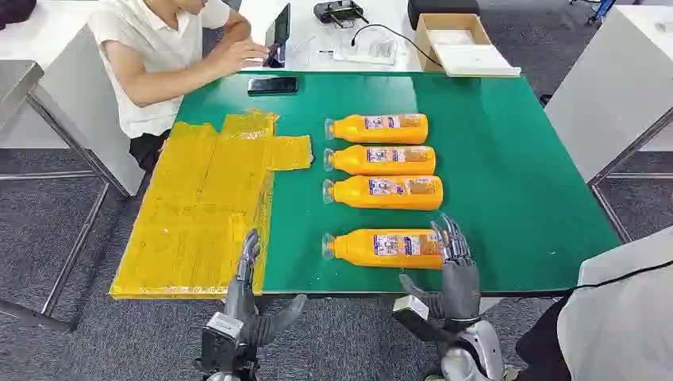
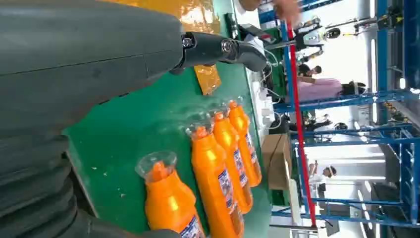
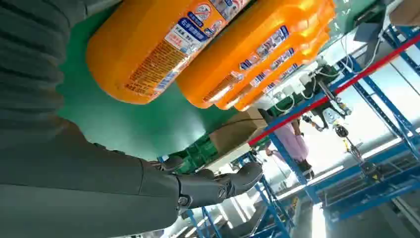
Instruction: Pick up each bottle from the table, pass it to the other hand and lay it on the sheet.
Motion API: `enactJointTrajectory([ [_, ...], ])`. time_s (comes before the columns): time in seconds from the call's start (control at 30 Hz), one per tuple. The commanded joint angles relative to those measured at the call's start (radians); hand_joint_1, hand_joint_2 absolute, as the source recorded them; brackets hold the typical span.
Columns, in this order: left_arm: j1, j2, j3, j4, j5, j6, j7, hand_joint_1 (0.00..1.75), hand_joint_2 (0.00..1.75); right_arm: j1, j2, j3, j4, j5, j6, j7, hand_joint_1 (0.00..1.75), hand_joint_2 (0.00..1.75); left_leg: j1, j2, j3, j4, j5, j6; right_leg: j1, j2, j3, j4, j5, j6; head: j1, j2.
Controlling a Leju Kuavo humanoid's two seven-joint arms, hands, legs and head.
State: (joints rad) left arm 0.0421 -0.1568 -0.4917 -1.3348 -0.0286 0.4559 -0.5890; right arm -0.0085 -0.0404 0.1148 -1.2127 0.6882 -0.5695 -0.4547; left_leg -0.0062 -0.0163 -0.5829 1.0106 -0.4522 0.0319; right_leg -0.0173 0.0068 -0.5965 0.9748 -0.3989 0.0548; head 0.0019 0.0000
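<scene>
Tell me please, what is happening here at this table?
A humanoid robot stands at a green table with four orange bottles lying in a row. Its right hand, fingers apart, is at the base end of the nearest bottle and holds nothing. Its left hand waits open over the yellow sheet, which bears no bottle yet. A person sits at the far side.

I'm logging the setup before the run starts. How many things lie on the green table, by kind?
Orange bottles: 4
Yellow sheet: 1
Black phone: 1
Total: 6
</scene>
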Motion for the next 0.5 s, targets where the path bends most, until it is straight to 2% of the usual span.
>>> enactJointTrajectory([
  [0.03, -0.030, 0.011, -0.014, 0.064, 0.007, -0.003, 0.004, 0.00, 1.75, -0.041, -0.008, 0.032, 0.084, -0.001, 0.005, 0.003, 0.00, 1.75, 0.001, 0.002, 0.004, -0.001, -0.001, -0.002, 0.001, 0.001, 0.003, -0.001, -0.001, -0.002, 0.000, 0.000],
  [0.5, -0.030, 0.011, -0.014, 0.064, 0.007, -0.003, 0.004, 0.00, 1.75, -0.041, -0.008, 0.032, 0.084, -0.001, 0.005, 0.003, 0.00, 1.75, 0.001, 0.002, 0.003, -0.001, -0.001, -0.002, 0.001, 0.001, 0.003, -0.001, -0.001, -0.002, 0.000, 0.000],
])
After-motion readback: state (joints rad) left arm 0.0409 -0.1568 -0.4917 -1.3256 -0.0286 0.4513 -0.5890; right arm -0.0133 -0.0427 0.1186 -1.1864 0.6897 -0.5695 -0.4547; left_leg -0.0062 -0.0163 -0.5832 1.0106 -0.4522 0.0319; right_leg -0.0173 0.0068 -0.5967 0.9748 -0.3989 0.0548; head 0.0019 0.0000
